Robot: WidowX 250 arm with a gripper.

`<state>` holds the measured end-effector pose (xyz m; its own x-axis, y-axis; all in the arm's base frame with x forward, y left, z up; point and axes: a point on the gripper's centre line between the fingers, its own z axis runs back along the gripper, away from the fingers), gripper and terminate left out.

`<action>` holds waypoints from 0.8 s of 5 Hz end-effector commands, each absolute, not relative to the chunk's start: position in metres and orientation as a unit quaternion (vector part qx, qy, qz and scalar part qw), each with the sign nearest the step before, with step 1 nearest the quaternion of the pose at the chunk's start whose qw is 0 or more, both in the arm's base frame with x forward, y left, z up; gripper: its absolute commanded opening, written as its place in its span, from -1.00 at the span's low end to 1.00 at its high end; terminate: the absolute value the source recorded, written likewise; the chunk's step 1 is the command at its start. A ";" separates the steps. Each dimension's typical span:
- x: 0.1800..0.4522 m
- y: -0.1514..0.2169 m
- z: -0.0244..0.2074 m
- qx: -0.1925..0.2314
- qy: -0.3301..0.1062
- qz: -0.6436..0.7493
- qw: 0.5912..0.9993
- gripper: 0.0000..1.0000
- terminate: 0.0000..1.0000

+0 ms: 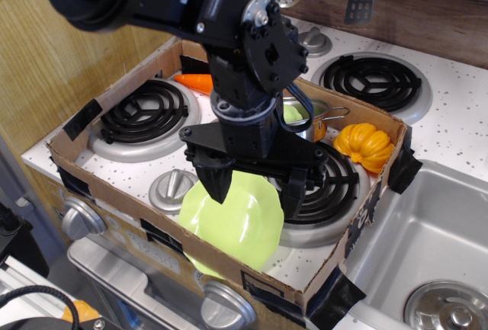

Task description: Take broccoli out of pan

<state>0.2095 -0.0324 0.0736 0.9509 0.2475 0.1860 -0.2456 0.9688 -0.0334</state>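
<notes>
My gripper [255,187] hangs open and empty, with its two black fingers spread wide just above the flat lime-green plate [232,227] at the front of the stove. The steel pan [314,109] sits behind the gripper, mostly hidden by the arm, with one wire loop handle showing at its right. A sliver of the pale-green broccoli [293,114] shows inside the pan. The gripper is nearer the camera than the pan and apart from it.
A cardboard box wall [122,86] surrounds the toy stove with its black coil burners [145,110]. An orange pumpkin [366,145] lies right of the pan and an orange carrot [194,81] at the back left. A steel sink [427,269] is at the right.
</notes>
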 end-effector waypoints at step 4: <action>0.233 -0.015 0.121 0.032 -0.073 0.126 0.989 1.00 -1.00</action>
<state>0.2284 -0.0139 0.1149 0.9625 0.2442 0.1183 -0.2520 0.9661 0.0558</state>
